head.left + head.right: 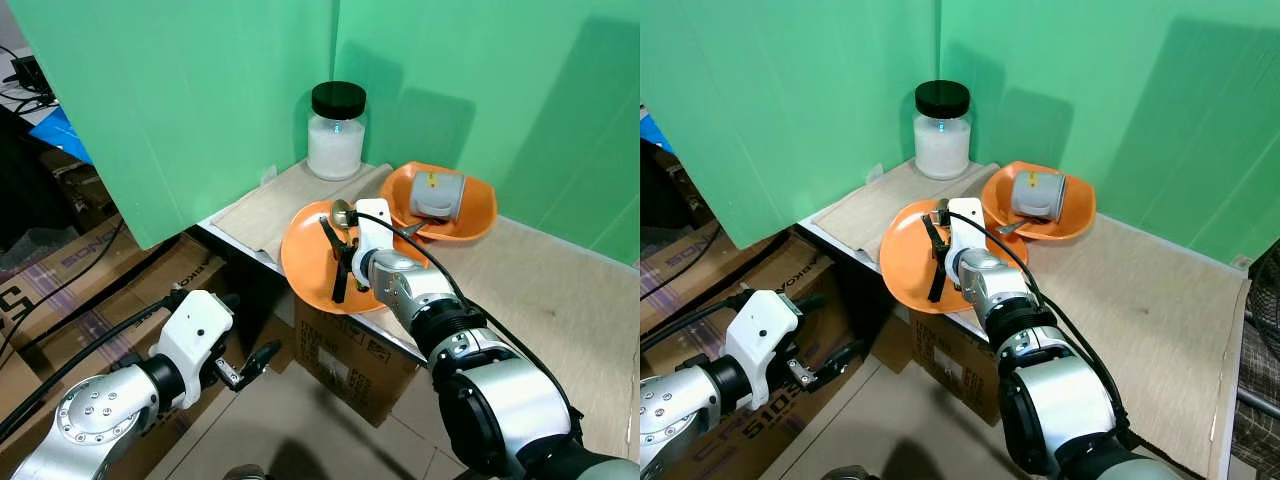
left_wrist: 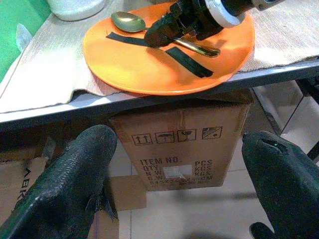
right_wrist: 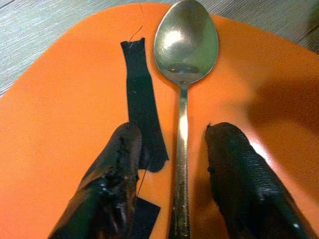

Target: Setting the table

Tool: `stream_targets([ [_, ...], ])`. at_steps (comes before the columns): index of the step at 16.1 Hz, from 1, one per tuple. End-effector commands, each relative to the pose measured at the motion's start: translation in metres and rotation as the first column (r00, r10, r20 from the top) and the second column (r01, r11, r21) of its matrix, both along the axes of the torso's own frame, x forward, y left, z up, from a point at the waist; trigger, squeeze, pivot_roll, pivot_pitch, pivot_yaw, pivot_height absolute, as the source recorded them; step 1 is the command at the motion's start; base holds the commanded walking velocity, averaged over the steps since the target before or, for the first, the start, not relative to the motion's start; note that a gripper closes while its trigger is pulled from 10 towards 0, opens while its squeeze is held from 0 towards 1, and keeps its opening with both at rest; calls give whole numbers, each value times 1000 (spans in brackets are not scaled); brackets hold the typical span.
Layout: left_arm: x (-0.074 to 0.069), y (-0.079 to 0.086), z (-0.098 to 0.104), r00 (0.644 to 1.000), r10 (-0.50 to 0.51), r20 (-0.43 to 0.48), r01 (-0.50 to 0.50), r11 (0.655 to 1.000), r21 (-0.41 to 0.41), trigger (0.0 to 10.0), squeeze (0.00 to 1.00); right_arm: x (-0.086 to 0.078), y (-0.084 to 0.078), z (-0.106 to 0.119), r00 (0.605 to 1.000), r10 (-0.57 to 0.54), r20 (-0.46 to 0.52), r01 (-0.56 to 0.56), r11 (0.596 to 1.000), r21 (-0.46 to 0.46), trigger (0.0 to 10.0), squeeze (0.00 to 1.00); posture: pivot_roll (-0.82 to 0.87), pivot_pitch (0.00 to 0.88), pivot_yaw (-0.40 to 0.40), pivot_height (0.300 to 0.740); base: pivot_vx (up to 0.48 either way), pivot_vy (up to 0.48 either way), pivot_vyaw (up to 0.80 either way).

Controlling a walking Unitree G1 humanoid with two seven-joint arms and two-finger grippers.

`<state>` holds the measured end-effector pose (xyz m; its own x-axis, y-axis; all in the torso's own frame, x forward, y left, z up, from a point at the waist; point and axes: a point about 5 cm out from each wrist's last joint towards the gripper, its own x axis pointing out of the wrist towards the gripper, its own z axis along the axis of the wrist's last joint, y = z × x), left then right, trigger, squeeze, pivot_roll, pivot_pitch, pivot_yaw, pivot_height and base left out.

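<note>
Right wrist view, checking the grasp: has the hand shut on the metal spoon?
No, the right hand is open, one black finger on each side of the metal spoon lying on the flat orange plate.

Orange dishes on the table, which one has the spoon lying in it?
The flat orange plate at the table's edge, under the right gripper, holds the spoon. The orange bowl behind it holds a grey cup on its side.

On the cardboard box (image 2: pixel 179 149) under the table edge: "ITEM NO." and "PCS" in black print, above them four framed handling symbols, one with two upward arrows. Bottom line too blurred to read. On another carton (image 1: pixel 60 275) on the floor at left: printed letters, only partly visible, not readable with certainty.
</note>
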<state>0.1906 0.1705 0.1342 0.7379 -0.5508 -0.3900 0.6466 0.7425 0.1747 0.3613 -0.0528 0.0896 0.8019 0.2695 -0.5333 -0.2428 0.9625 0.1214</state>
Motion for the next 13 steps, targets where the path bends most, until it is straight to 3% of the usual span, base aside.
stream_targets([
  [1,-1,-2,2,1000,-17,1,17,1000,6,10000,0,-3,1,-6,999,9,-34,-9,1000,4,0,0,168,0,-26,740,0,0,0],
  [13,1,-2,1,1000,-13,9,13,1000,10,10000,0,-1,0,-4,1000,16,-15,-16,1000,-1,0,0,177,0,-34,740,0,0,0],
])
